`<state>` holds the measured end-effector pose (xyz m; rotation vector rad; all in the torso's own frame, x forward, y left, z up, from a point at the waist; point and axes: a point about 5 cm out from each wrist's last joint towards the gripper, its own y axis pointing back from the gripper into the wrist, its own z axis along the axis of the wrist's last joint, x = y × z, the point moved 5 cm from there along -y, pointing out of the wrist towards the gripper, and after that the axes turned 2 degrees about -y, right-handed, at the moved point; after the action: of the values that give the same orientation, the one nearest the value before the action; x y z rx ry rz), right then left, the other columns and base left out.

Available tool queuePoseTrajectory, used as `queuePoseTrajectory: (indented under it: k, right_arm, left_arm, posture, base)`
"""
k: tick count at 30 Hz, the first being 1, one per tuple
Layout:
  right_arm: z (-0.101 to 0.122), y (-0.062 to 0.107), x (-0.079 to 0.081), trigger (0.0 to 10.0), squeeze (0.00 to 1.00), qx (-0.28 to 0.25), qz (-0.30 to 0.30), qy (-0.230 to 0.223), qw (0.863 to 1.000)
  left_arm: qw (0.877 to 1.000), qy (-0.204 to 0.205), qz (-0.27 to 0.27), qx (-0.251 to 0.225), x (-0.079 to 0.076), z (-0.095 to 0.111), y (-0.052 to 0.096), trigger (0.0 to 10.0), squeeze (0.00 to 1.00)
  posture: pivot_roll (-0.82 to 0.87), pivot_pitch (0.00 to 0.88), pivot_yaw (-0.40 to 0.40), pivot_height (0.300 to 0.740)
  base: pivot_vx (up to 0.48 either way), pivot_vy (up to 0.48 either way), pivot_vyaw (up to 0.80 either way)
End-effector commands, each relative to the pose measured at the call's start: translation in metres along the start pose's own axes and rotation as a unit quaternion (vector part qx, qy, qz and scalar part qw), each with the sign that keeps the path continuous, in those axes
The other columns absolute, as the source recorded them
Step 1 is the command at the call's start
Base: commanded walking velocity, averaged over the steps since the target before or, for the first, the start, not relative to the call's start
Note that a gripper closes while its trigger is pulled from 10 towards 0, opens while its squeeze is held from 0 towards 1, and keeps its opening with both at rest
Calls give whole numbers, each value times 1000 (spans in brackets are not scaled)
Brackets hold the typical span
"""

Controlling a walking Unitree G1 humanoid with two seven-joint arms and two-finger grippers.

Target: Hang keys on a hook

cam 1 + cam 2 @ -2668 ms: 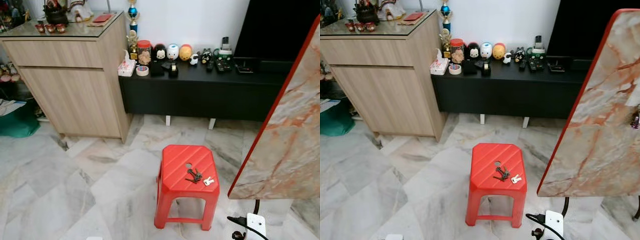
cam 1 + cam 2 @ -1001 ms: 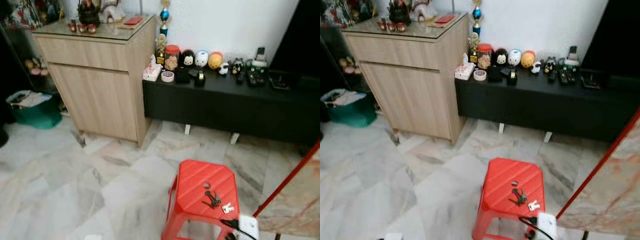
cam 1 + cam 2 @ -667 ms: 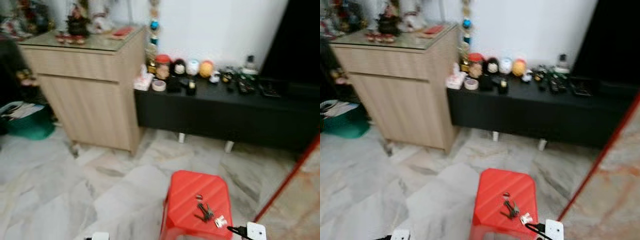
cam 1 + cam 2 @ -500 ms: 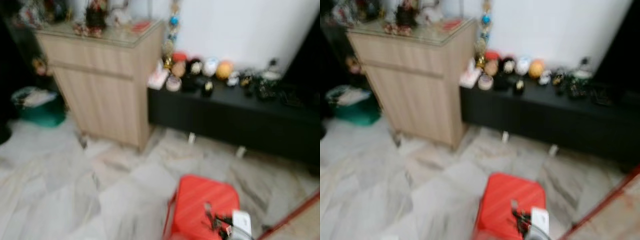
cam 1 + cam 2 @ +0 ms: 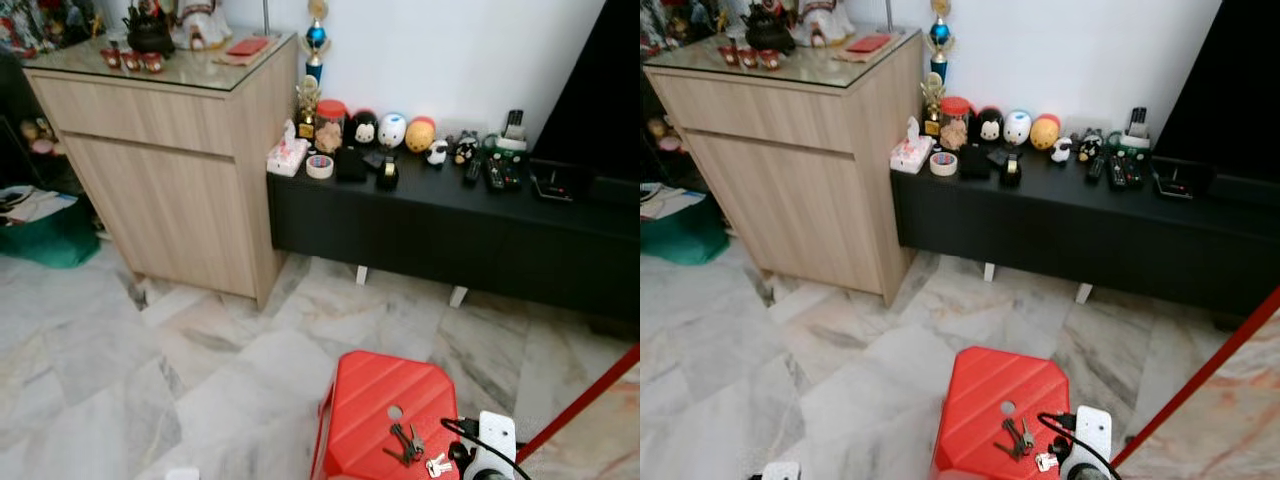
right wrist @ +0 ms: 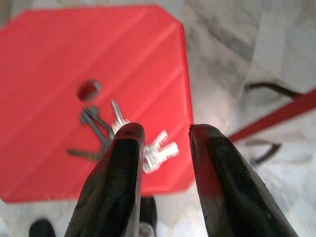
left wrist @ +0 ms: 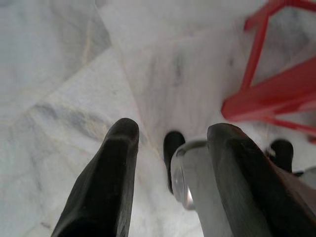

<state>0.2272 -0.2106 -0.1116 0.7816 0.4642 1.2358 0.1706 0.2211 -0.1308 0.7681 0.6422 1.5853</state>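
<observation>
1. We see the keys (image 5: 406, 443) lying on top of the red plastic stool (image 5: 364, 408), toward its 5 o'clock corner, just beside the round hole in the seat.
2. The bunch consists of several dark keys fanned out and two small silver keys (image 6: 157, 154) lying at the edge of the bunch nearest the stool's rim.
3. The right gripper (image 6: 165, 143) hangs above the stool; its jaws are spread, with nothing between them.
4. In the right wrist view, one finger (image 6: 118, 177) overlaps the bunch of keys; we cannot tell whether it touches them.
5. The right arm's white wrist housing (image 5: 492, 440) shows at 3 o'clock of the stool, with a black cable looped beside it.
6. The left gripper (image 7: 170, 148) hangs low over the marble floor (image 5: 120, 370), near the stool's red legs; its jaws are spread and hold nothing.
7. At 12 o'clock of the stool, well apart from it, stands a low black surface (image 5: 430, 215) against the white wall, carrying figurines, a roll of tape and remote controls.
8. At 10 o'clock stands a wooden cabinet (image 5: 170, 170) with a glass top.
9. A red-edged marble-patterned panel (image 5: 1230, 410) leans at 3 o'clock.
</observation>
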Motion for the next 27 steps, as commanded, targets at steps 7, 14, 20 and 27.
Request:
queuePoseTrajectory:
  k: [7,14,20,27]
  right_arm:
    - [74,-2,20,10000,0,-146,43,-20,988]
    - [113,9,50,10000,0,-237,101,10,966]
    - [119,21,56,10000,0,-276,115,26,954]
    - [110,34,56,10000,0,-295,105,30,949]
  left_arm:
    - [946,-8,18,-323,9,168,11,10000,0]
    - [890,-25,-12,-455,-10,226,50,10000,0]
    - [880,-16,-18,-475,-14,228,70,10000,0]
    - [881,-14,-19,-473,-22,224,79,10000,0]
  posture:
    - [70,0,-72,740]
    - [64,0,-80,740]
    - [62,0,-84,740]
    - [68,0,-85,740]
  base:
    - [0,0,0]
    - [0,0,0]
    - [0,0,0]
    - [0,0,0]
